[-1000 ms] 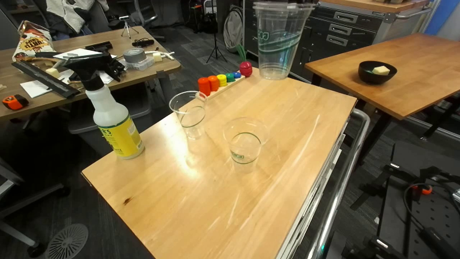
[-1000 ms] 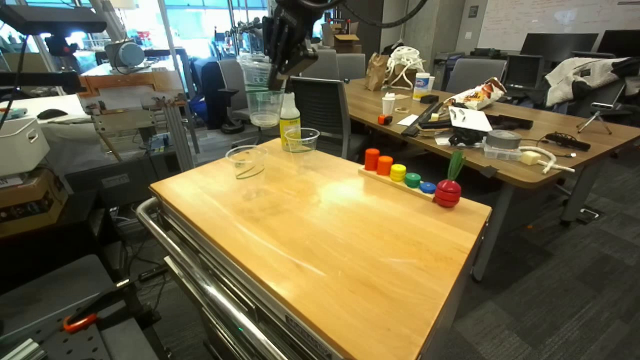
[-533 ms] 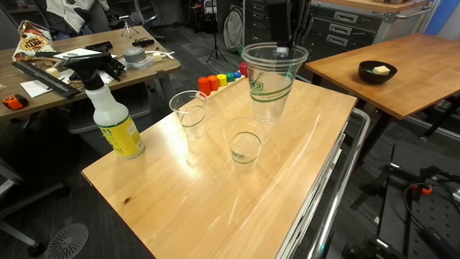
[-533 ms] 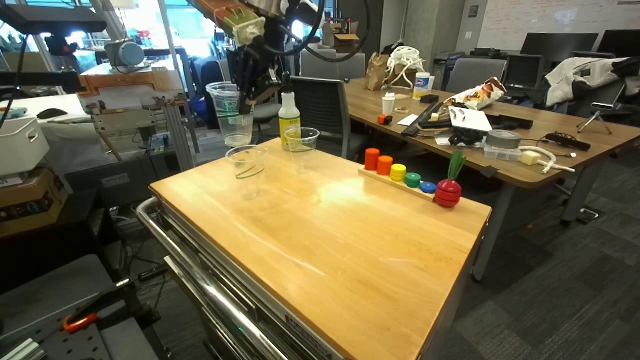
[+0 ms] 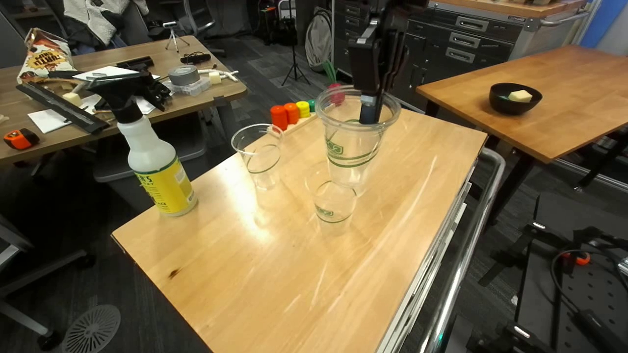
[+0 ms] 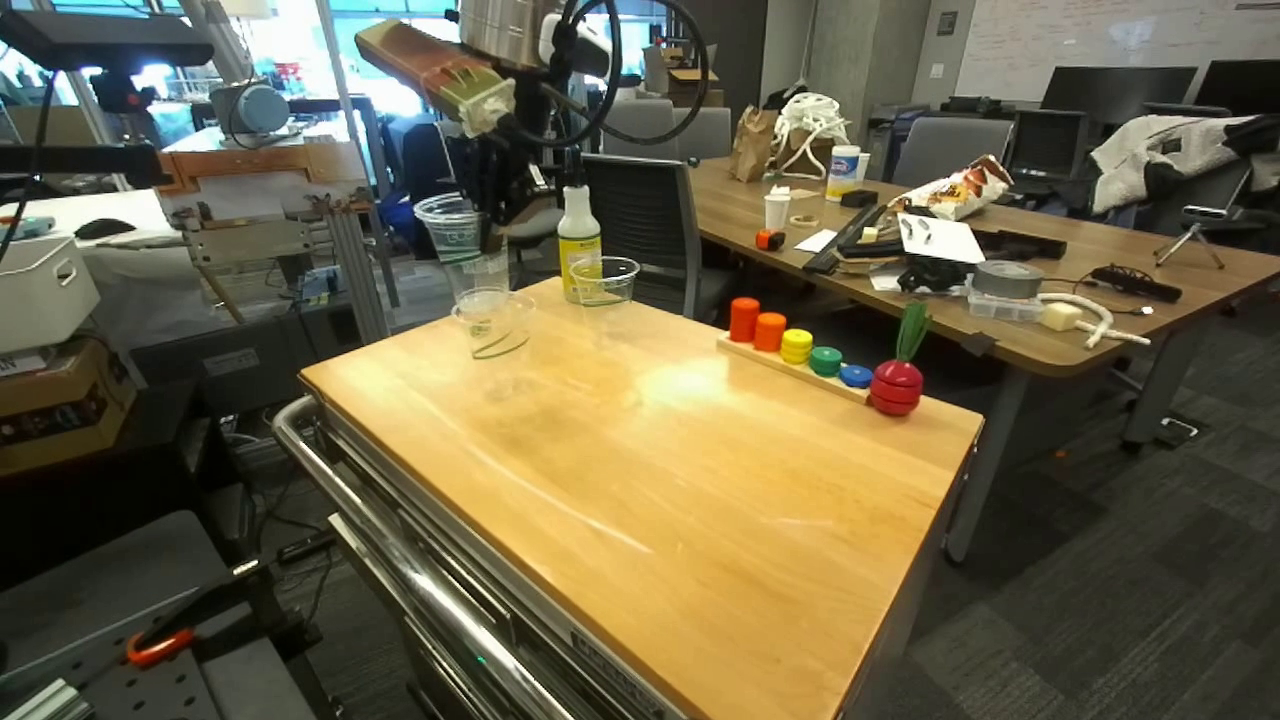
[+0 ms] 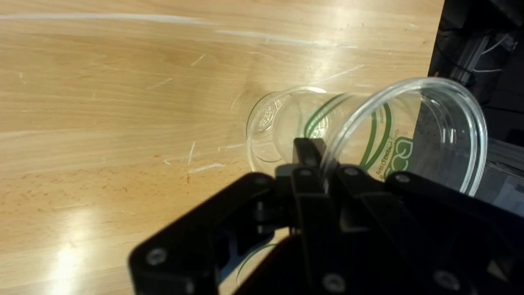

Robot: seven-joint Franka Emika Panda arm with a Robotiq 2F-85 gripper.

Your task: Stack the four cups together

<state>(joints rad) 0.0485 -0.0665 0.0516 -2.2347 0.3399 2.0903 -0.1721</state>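
The gripper [image 7: 310, 152] is clamped on the held cups [image 5: 348, 148] — a nested set, judging by the doubled rims — pinching the wall up at the lip, mouth upward. From the wrist, those cups spread to the right of the fingertips, green print showing, and their base reaches back left across the standing cup. In both exterior views, too, that base overlaps the rim of the standing cup [image 5: 334, 208], which is upright on the tabletop [image 6: 640, 470]. Touching, inside or just above? Through so much clear plastic, I can't call it.

The last cup [image 5: 260, 159] stands upright, apart from the others; the wrist view gives just a green arc of it, the rest behind dark linkage. Only the exterior views carry the spray bottle [image 6: 578, 245].

An exterior view catches the whole red toy [image 6: 896, 388], green leaves and all — while in an exterior view the held cups cross it and the end of the block row [image 5: 293, 113]. The arm [image 6: 500, 110] is cut off at the top edge, and which finger sits inside the rim is hard to make out.
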